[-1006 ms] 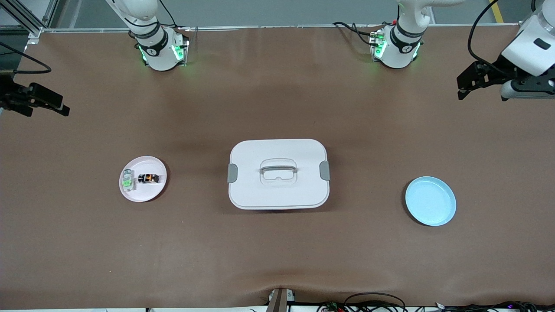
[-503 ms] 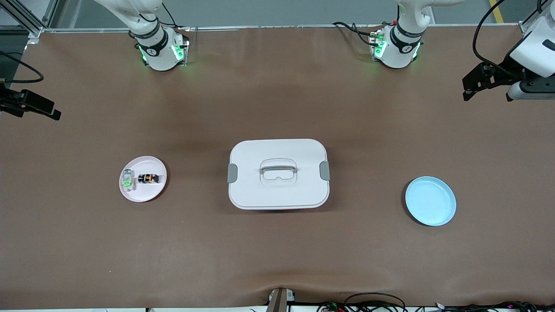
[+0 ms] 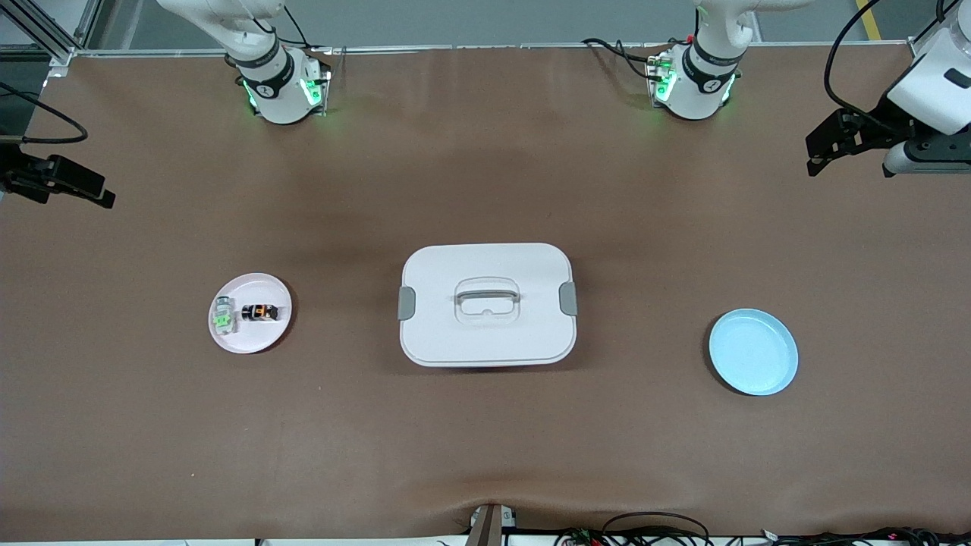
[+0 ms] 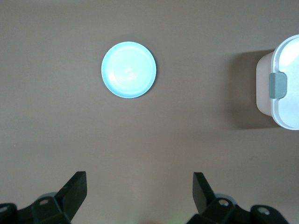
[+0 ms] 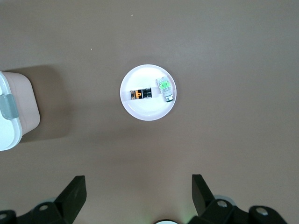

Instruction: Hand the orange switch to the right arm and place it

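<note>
The orange switch (image 3: pixel 260 312), a tiny black block with an orange-lit face, lies on a small white plate (image 3: pixel 250 338) toward the right arm's end of the table. The right wrist view shows the orange switch (image 5: pixel 142 94) on the white plate (image 5: pixel 147 110) too. My right gripper (image 3: pixel 83 194) hangs open and empty over the table's edge at that end, well apart from the plate; its fingers (image 5: pixel 74 192) stand wide. Over the left arm's end of the table, my left gripper (image 3: pixel 813 156) is also open and empty, fingers (image 4: pixel 75 190) spread.
A pale switch with a green light (image 3: pixel 223 318) lies beside the orange one on the same plate. A white lidded box with a handle (image 3: pixel 486 303) stands mid-table. A light blue plate (image 3: pixel 753 351) lies toward the left arm's end.
Both grippers have drifted slightly toward their table ends and come back a little, staying open. Nothing on the table has moved.
</note>
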Available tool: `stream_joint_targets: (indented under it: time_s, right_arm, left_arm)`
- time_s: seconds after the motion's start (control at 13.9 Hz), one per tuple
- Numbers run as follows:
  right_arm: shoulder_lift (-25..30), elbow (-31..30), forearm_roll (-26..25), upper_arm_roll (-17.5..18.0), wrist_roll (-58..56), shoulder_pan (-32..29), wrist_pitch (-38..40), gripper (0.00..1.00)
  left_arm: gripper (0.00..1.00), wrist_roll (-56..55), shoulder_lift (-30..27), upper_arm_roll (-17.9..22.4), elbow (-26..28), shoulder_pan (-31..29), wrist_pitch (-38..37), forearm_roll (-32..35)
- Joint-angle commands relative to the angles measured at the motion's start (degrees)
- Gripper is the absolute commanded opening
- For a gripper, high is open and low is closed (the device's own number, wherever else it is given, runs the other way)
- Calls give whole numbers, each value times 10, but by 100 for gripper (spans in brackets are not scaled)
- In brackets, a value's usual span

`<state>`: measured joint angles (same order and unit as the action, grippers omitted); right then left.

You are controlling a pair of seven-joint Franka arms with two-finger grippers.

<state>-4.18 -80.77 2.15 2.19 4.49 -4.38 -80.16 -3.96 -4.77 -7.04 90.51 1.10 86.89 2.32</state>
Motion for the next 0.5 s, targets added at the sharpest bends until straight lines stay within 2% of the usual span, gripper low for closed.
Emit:
stream_joint_targets:
  time_s: [0.0, 0.14, 0.43]
  right_arm:
    - [20, -22, 9, -20, 7, 18, 1, 100]
    - [23, -25, 10, -34, 8, 30, 1, 100]
    - [27, -27, 10, -35, 9, 32, 4, 100]
  left_arm:
    - [100, 11, -16, -3, 14, -3, 6, 1]
    - [100, 11, -16, -3, 14, -3, 6, 1]
    - [100, 11, -16, -3, 14, -1, 7, 1]
